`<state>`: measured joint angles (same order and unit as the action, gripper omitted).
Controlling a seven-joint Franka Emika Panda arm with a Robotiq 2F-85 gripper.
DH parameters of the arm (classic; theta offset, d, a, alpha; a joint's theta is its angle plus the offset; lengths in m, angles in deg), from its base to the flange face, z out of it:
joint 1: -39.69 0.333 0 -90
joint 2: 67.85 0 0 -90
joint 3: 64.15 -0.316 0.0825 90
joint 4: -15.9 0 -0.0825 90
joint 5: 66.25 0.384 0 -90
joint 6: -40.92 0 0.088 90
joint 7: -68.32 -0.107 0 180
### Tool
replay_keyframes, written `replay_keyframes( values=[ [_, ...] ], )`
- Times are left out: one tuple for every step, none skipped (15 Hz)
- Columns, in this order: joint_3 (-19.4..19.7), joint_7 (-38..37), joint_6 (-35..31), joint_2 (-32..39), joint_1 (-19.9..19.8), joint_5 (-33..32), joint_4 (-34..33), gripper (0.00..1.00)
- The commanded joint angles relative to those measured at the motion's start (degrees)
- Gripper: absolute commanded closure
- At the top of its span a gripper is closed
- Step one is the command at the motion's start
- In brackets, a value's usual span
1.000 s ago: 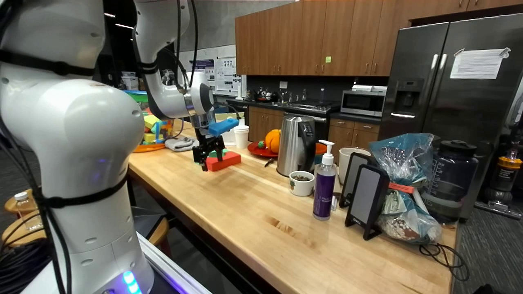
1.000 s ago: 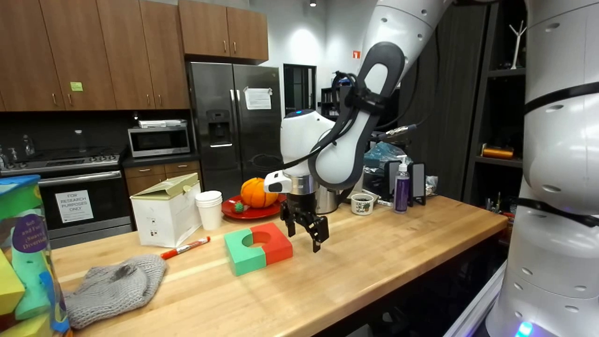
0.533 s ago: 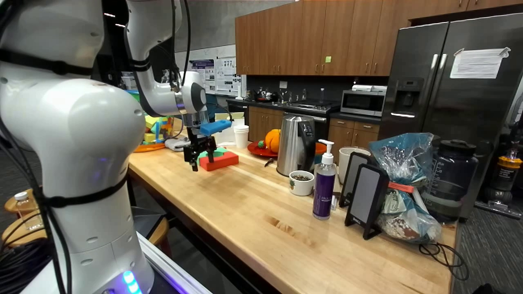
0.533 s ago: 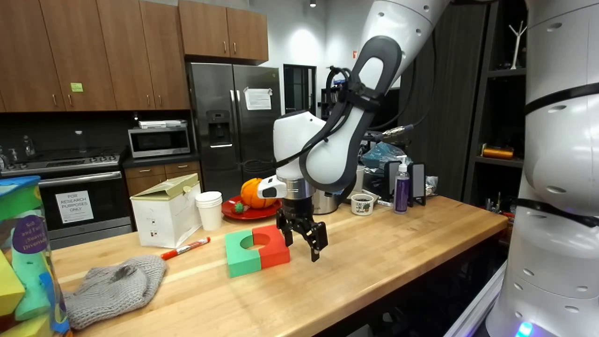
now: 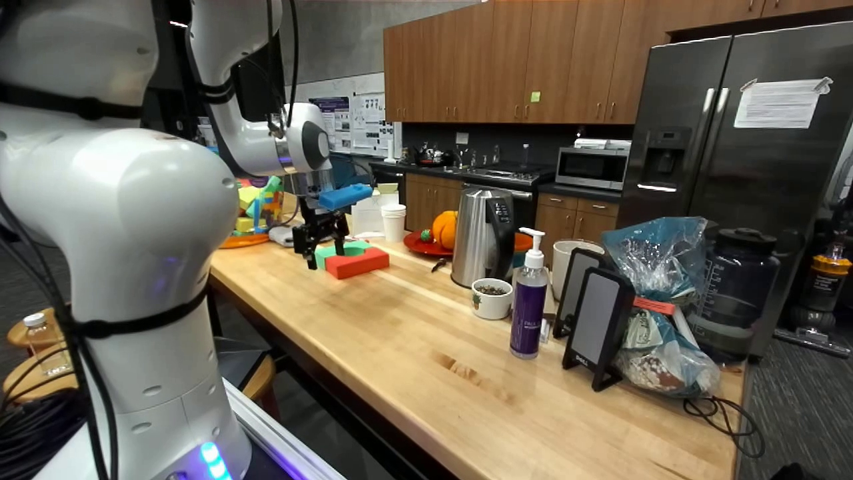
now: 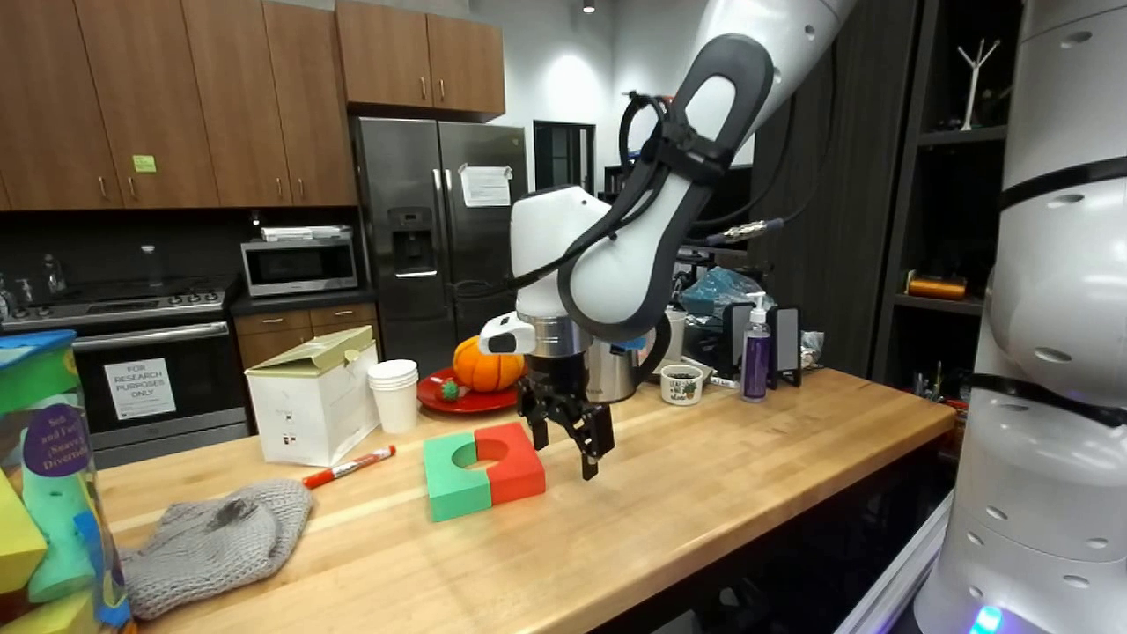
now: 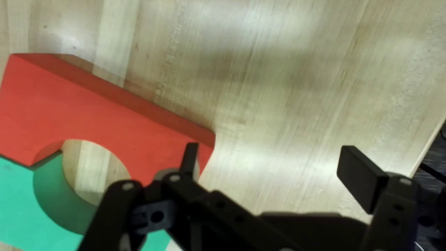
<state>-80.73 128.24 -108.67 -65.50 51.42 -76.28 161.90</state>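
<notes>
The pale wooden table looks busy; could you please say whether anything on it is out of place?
Yes: a thin black cable loops off the end of the wooden table, looking untidy, and the grey knitted cloth lies crumpled. By the black gripper, the matte red arch block and green arch block look undamaged.

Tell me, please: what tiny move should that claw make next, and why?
Probably a small sideways shift of the open claw toward the red block, before any lowering. In the wrist view, mostly tabletop shows between its spread fingertips, and one of them overlaps the block's corner, so going straight down might bump the block rather than straddle it.
</notes>
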Motion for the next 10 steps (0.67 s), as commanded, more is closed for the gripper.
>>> replay_keyframes(
  values=[
    [-0.38, 4.67, 5.08, -7.59, 1.56, 8.27, 2.02, 0.00],
    [-0.08, 5.78, 6.55, -8.98, 2.22, 10.06, 2.04, 0.00],
    [0.21, 7.01, 8.44, -10.62, 3.04, 12.18, 2.01, 0.00],
    [0.64, 8.54, 10.63, -12.09, 3.89, 14.26, 1.90, 0.00],
    [1.13, 9.92, 12.65, -13.45, 4.65, 15.86, 1.83, 0.00],
    [1.65, 11.00, 14.60, -15.04, 5.38, 17.35, 1.94, 0.00],
    [2.20, 11.76, 16.13, -16.46, 5.93, 18.26, 2.07, 0.00],
    [2.86, 12.69, 17.49, -17.98, 6.47, 19.27, 2.36, 0.00],
    [3.46, 13.20, 18.67, -19.06, 6.89, 19.84, 2.43, 0.00],
    [4.41, 14.99, 19.46, -20.07, 7.42, 21.03, 2.69, 0.00]
  ],
)
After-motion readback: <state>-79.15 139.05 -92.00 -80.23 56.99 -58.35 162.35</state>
